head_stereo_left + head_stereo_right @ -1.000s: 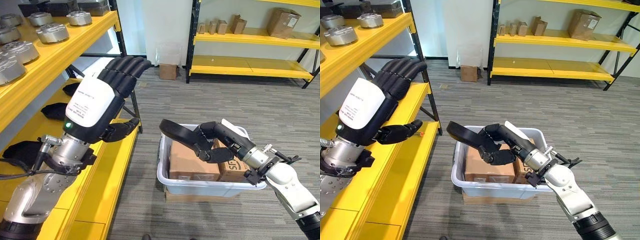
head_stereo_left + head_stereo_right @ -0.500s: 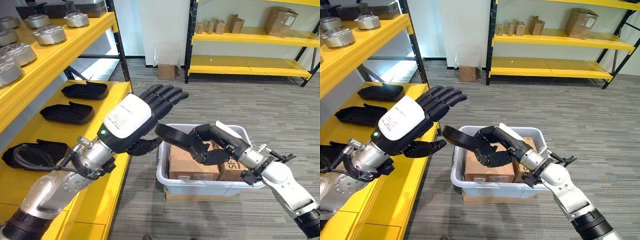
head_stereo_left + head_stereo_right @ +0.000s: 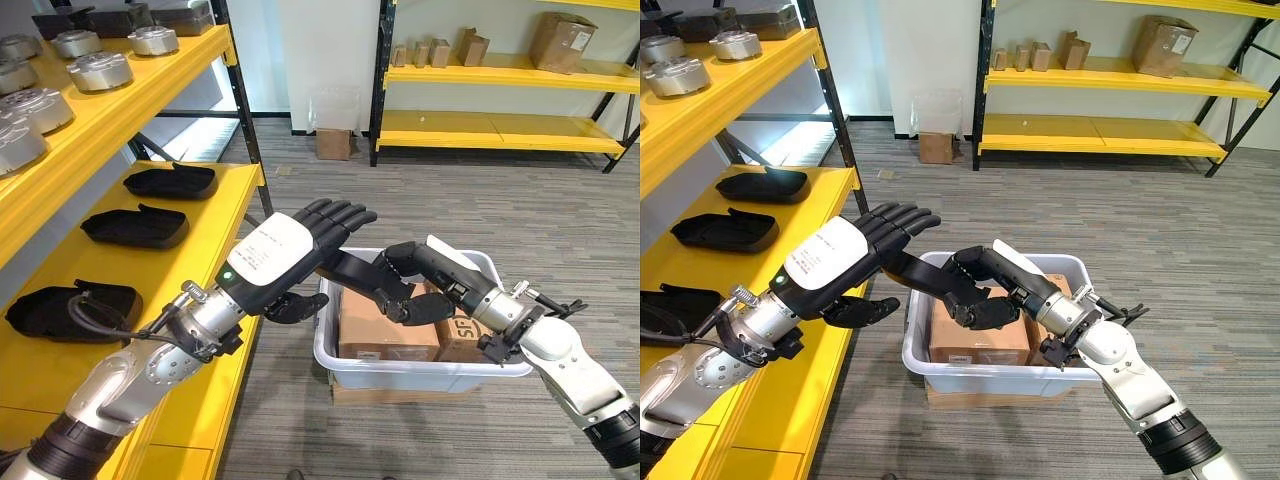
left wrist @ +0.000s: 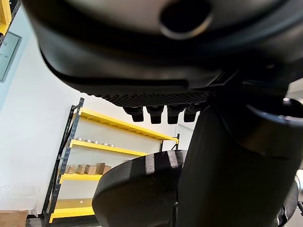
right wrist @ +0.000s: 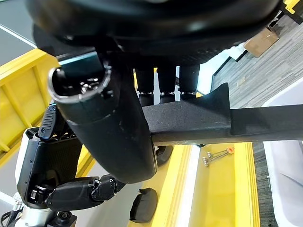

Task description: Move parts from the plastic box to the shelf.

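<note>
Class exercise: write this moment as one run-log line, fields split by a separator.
right robot hand: shut on black part, above plastic box | left robot hand: open, at part's far end | shelf: three black parts | stage: handover

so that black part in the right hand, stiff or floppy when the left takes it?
Probably stiff: the black part juts straight out past the right hand without sagging. Likely light, since curled fingers alone hold it. Its matte, grainy surface should grip well against the open left hand.

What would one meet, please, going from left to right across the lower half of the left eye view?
Black parts on the yellow shelf → left hand → black part held in the right hand → cardboard boxes in the plastic box.
</note>
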Controlling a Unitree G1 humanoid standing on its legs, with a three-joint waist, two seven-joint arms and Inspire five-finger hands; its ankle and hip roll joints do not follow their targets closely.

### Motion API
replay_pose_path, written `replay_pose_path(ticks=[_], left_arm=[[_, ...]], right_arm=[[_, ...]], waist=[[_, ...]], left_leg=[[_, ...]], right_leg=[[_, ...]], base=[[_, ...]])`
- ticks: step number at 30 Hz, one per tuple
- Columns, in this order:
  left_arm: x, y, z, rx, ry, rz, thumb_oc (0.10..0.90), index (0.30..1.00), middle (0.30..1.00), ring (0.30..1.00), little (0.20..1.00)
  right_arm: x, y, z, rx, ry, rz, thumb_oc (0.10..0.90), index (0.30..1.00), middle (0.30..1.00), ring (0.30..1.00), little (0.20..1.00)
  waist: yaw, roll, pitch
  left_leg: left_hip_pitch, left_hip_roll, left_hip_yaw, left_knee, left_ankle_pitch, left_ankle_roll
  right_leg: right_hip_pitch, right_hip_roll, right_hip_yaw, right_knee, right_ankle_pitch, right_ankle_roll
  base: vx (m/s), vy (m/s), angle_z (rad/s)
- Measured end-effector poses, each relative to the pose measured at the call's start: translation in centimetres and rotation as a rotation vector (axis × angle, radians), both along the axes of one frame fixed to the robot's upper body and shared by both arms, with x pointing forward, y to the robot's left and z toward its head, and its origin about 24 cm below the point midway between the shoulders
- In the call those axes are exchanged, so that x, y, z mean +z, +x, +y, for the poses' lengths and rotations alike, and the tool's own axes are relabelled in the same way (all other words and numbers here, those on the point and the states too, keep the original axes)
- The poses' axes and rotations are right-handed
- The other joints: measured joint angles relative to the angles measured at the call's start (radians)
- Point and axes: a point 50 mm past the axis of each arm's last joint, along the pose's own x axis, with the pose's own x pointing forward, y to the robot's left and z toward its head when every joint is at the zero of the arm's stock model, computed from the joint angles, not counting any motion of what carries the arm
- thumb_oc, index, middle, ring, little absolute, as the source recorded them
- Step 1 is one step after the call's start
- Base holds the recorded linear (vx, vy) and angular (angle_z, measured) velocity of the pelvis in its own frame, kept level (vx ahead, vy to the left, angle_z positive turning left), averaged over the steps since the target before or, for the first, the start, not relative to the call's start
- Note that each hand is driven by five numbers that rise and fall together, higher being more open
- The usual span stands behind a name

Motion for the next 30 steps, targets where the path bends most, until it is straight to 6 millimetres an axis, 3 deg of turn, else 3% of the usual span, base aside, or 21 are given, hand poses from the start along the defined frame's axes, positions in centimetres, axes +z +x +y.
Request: replay_pose_path(ticks=[30], left_arm=[[-0.74,-0.13,-0.48,-0.034,0.013,0.08,0.9,1.0,1.0,1.0,1.0]], right_arm=[[-0.06,0.03,-0.03,-0.014,-0.041,-0.023,0.4,0.3,0.3,0.3,0.3]], waist=[[-0.003,0.001,0.0]], left_leg=[[0.0,0.0,0.002,0.0,0.0,0.0]], right_leg=[[-0.001,0.0,0.002,0.0,0.0,0.0]], base=[[0.0,0.0,0.0]])
